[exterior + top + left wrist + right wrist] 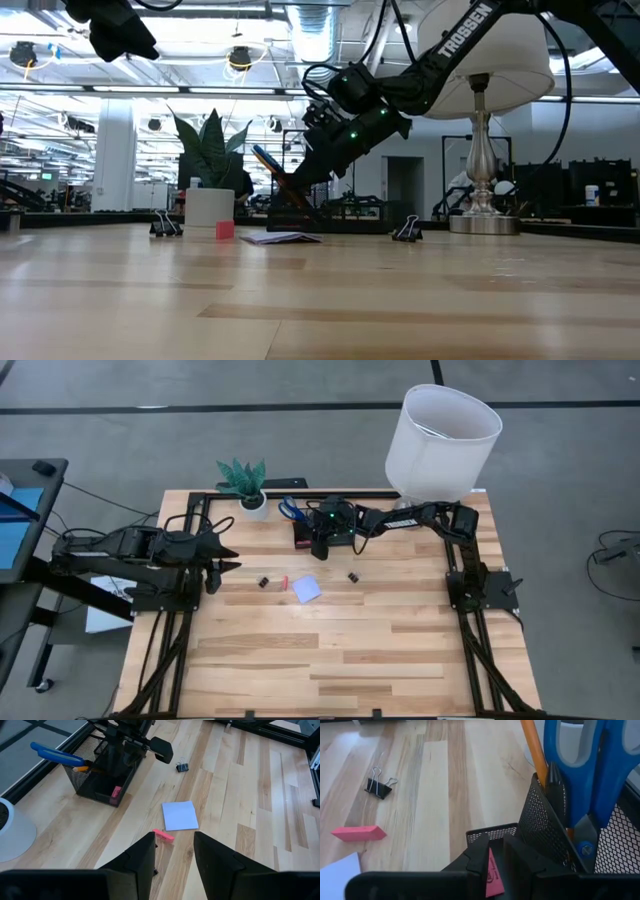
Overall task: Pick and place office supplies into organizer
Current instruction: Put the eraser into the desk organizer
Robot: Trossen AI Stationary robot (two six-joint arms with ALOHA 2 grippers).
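The black mesh organizer stands at the table's far middle. Blue-handled scissors and a wooden pencil stick up out of its taller compartment. My right gripper reaches into the lower compartment, nearly shut above a pink eraser. On the bare wood lie a second pink eraser, a pale note pad and two black binder clips. My left gripper hangs open over the table's left part, touching nothing. My right gripper holds nothing between its two fingers. The fingers slant down from the table's right side into the organizer's lower compartment. The eraser lies on the tray floor, not between them.
A white pot with a green plant stands left of the organizer. A lamp with a big white shade fills the far right corner. Black frame rails run along the table's sides. Bare wood stretches across the near half.
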